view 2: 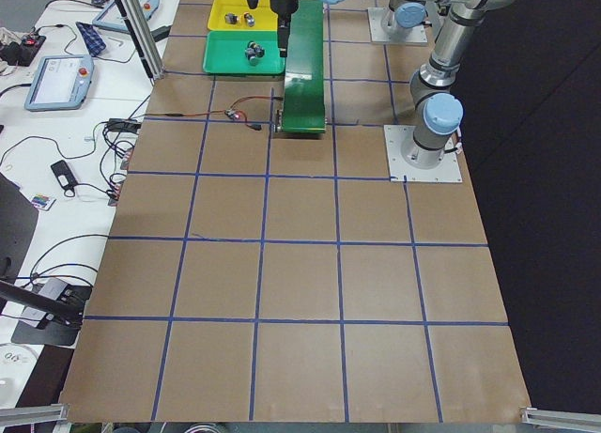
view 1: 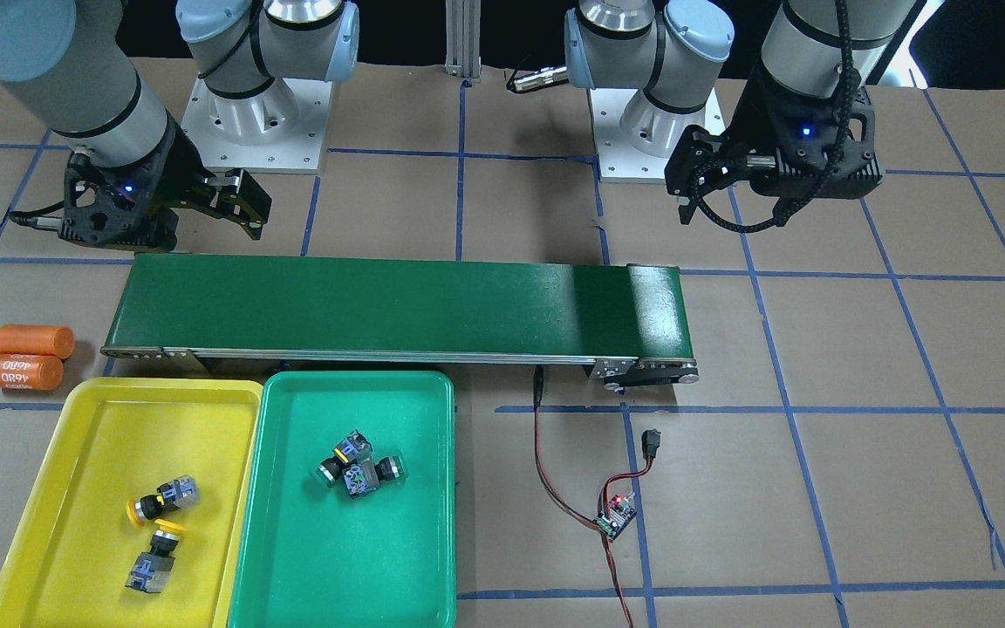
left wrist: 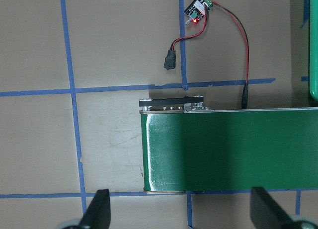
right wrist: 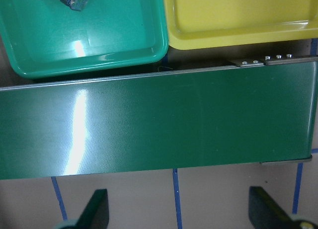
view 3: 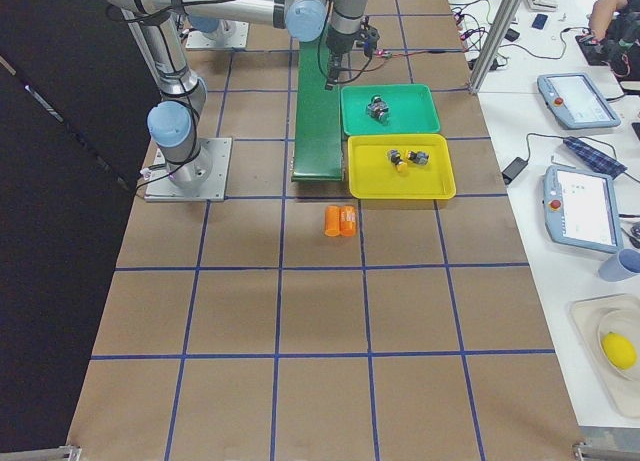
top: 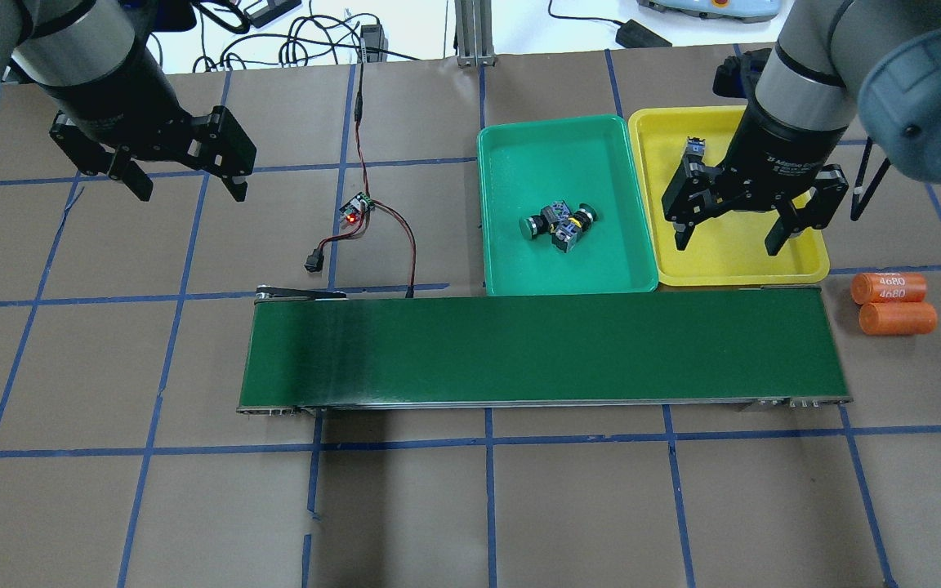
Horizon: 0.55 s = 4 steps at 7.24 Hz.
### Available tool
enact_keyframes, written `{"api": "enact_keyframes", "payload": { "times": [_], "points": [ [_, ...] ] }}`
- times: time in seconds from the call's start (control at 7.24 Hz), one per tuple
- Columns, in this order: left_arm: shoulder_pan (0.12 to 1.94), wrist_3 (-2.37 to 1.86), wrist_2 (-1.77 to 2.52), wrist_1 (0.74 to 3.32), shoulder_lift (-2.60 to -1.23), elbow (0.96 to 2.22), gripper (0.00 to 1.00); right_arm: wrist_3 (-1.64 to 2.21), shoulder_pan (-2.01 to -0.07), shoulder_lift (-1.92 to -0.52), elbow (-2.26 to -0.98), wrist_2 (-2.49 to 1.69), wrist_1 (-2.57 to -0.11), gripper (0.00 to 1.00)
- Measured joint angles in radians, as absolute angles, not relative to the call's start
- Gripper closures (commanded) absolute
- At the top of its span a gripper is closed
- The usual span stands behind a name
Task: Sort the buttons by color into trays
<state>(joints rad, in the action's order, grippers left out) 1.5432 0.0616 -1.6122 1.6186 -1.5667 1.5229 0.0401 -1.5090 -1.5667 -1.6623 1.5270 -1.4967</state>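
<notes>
Overhead exterior: right hand (top: 728,245) hangs high, jaws apart and empty. Ahead of it, past the conveyor belt (top: 536,351), the yellow tray (view 1: 75,419) holds two yellow buttons (view 1: 162,499). The teal tray (view 1: 337,558) alongside holds two huddled buttons (view 1: 354,467), seemingly both green. Well off, the left hand (top: 193,194) is likewise apart. Sorting looks finished.

text: "4680", printed twice | on: orange cylinder (top: 889,287)
</notes>
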Motion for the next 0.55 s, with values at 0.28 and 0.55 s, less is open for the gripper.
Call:
{"api": "enact_keyframes", "payload": {
  "times": [0.28,0.55],
  "points": [
    [1.544,0.061,-1.613,1.618,-1.568,1.523,0.0,0.049,-1.514,-1.632,-1.692,1.528,-1.491,0.0],
    [1.542,0.061,-1.613,1.617,-1.567,1.522,0.0,0.05,-1.551,-1.671,-1.729,1.528,-1.498,0.0]
  ]
}}
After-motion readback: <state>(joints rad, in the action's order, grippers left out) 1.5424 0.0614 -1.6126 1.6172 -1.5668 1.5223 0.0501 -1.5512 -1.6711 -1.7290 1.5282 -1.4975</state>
